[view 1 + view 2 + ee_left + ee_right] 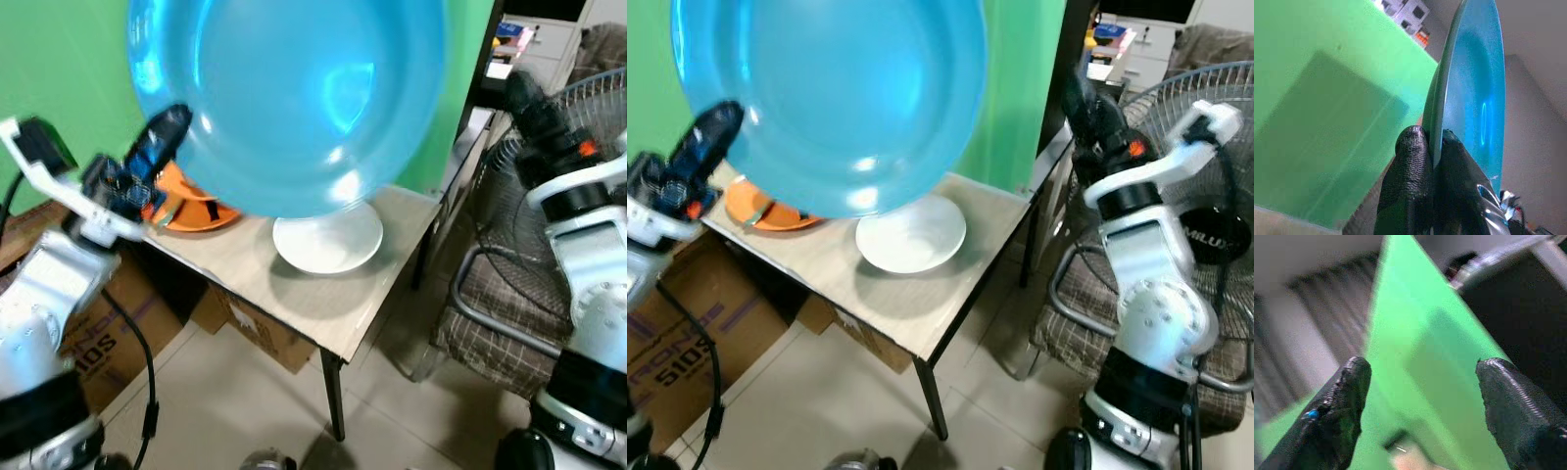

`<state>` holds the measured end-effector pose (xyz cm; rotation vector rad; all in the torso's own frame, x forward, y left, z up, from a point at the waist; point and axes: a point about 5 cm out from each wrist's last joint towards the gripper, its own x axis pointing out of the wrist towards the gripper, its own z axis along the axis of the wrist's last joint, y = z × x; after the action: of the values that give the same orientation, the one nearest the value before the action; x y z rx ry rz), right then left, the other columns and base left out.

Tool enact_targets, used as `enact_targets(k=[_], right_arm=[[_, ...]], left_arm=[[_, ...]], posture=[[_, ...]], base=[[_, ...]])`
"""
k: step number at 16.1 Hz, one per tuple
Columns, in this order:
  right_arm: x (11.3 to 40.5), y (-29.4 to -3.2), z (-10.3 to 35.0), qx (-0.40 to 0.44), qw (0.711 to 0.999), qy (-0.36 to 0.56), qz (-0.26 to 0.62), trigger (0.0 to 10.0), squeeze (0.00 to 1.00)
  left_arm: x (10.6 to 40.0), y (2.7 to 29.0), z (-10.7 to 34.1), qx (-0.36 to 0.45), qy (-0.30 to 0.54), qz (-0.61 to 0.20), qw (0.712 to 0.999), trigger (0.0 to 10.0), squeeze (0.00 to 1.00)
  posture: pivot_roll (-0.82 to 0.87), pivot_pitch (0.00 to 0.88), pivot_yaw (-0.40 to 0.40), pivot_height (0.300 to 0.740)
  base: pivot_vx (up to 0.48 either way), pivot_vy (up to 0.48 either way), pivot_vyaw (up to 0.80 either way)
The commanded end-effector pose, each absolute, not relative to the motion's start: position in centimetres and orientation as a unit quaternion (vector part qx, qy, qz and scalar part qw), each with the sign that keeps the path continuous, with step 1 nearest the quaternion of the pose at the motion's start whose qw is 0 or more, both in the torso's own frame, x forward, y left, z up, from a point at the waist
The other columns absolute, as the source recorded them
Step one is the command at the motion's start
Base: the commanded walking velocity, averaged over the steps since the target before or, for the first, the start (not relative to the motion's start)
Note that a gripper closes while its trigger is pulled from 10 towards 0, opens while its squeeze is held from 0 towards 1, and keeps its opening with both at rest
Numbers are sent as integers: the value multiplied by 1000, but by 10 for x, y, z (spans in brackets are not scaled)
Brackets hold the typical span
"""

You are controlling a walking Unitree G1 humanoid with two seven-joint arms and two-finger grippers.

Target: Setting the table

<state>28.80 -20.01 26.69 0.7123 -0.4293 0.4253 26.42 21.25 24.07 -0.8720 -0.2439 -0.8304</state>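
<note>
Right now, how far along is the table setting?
Done: a white bowl and an orange plate sit on the table. In hand: the left tool grips the blue plate by its rim, raised above the table. Left: setting it down. The right tool is open, holding nothing.

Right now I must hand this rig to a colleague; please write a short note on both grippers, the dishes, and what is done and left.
Left gripper: shut on the rim of the blue plate, held high and tilted above the table.
Right gripper: open, holding nothing, raised beside the fan.
On the table: white bowl near the middle, orange plate at the far left edge.
Done: blue plate picked up.
Left: probably lower it flat onto a free part of the table, then release.
</note>
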Motion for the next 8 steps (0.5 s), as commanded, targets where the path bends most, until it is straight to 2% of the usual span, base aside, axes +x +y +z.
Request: enact_targets(k=[1, 2, 3, 4, 5, 6, 7, 8], right_arm=[[284, -198, 271, 353, 883, -212, 225, 10000, 1000], [289, -204, 263, 362, 891, -198, 188, 10000, 1000], [293, -210, 252, 338, 914, -173, 141, 10000, 1000], [294, -211, 248, 321, 925, -162, 125, 10000, 1000], [291, -215, 239, 268, 951, -134, 78, 10000, 1000], [285, -219, 232, 206, 972, -112, 27, 10000, 1000], [277, -218, 229, 127, 987, -98, -4, 10000, 1000], [269, -214, 229, 82, 992, -96, -4, 10000, 1000]], left_arm=[[260, 214, 248, -405, -127, -404, 811, 0, 0], [259, 213, 245, -406, -119, -400, 813, 0, 0], [258, 210, 243, -402, -112, -399, 816, 0, 0], [257, 209, 243, -401, -111, -400, 816, 0, 0], [257, 201, 245, -369, -102, -396, 834, 0, 0], [264, 190, 246, -308, -96, -363, 874, 0, 0], [270, 173, 255, -243, -116, -349, 898, 0, 0], [273, 165, 260, -217, -132, -345, 903, 0, 0]], posture=[[70, 0, 89, 740], [64, 0, 93, 740], [64, 0, 92, 740], [62, 0, 92, 740], [58, 0, 88, 740], [61, 0, 79, 740], [44, 0, 75, 740], [30, 0, 77, 740]], base=[[0, 0, 0], [0, 0, 0], [0, 0, 0], [0, 0, 0], [0, 0, 0], [0, 0, 0], [0, 0, 0], [0, 0, 0]])
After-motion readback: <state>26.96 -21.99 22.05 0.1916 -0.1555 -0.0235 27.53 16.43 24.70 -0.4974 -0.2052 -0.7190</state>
